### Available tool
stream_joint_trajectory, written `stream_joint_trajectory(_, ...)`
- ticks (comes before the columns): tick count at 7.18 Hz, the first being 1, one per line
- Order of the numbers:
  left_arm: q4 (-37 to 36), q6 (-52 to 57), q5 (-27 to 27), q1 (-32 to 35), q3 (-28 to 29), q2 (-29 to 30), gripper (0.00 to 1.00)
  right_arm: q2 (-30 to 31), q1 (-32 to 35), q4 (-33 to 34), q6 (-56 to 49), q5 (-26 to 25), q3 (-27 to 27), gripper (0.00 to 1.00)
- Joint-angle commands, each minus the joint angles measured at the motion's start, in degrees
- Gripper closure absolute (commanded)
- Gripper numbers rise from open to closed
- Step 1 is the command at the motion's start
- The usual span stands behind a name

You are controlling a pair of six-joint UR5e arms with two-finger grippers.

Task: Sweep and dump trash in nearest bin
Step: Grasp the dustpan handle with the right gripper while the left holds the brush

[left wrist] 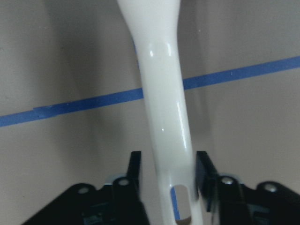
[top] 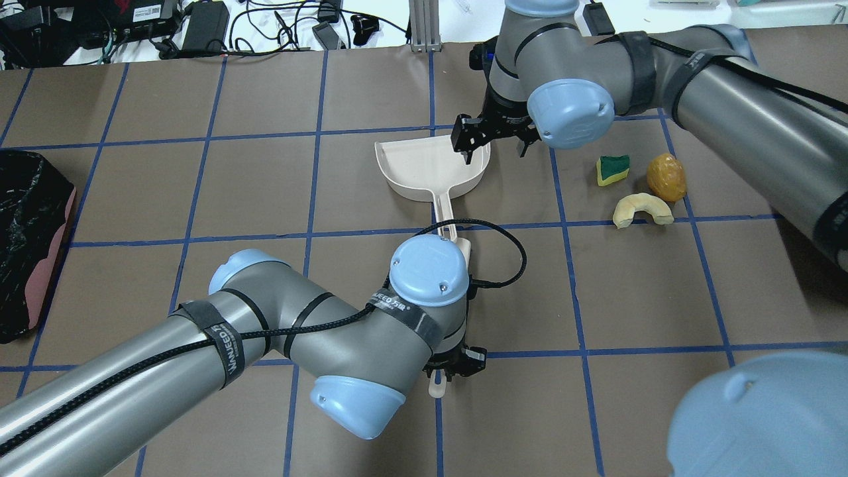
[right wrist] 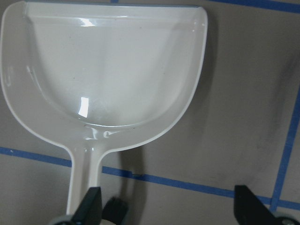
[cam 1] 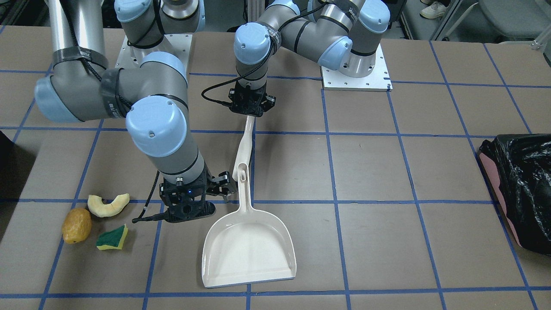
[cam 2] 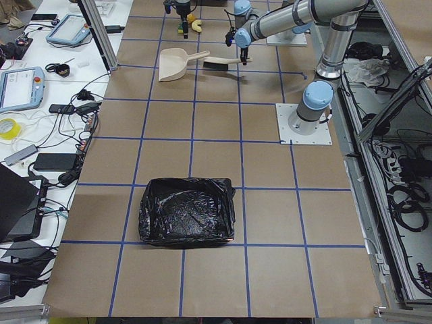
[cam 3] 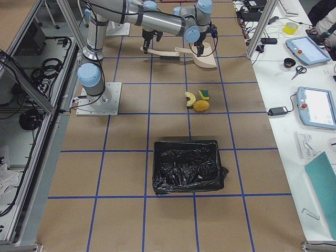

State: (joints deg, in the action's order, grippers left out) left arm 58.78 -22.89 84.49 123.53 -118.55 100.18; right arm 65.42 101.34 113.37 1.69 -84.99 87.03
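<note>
Trash: lump [cam 1: 76, 225], slice [cam 1: 108, 204], sponge [cam 1: 112, 237] together on surface [cam 1: 387, 172], apart from dustpan [cam 1: 249, 245]
Handling: light; lump may roll, sponge soft; sweep them
Left gripper [left wrist: 168, 180]: jaws closed on brush handle [left wrist: 164, 117]
Right gripper [top: 493, 150]: jaws open, empty

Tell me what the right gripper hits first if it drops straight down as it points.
Probably the dustpan: one finger of the open right gripper hangs over its handle, the other over bare table. Height is unclear.

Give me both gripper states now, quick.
Left gripper: closed on the brush handle.
Right gripper: open, empty, above the dustpan.
</note>
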Motion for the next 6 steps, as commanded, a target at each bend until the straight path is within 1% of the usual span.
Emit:
stream_joint_trajectory(1, 1.24, -1.79, 0.59, -0.83, 0.86, -1.64, 1.00, -1.16, 2.45, -0.08, 2.26, 0.35, 0.68, 0.00)
stream_joint_trajectory(2, 2.20, -3.03, 1.72, -1.09, 1.30, -2.69, 1.00, -1.35, 4.46, 0.96, 2.35, 0.26, 2.77, 0.03)
stream_joint_trajectory(3, 6.74, -4.17, 4.34, -1.18, 1.48, -4.79, 1.00, -1.35, 5.09, 2.36, 2.53, 0.17, 3.66, 0.02)
stream_joint_trajectory(4, 11.66, -4.10, 4.89, -2.32, 2.18, -7.42, 1.00, -1.18, 5.18, 2.38, 2.53, 0.17, 3.67, 0.01)
stream_joint_trajectory(6, 17.57, -3.31, 4.98, -4.78, 2.71, -11.91, 1.00, -1.35, 7.10, 2.29, 2.79, -0.18, 4.28, 0.02)
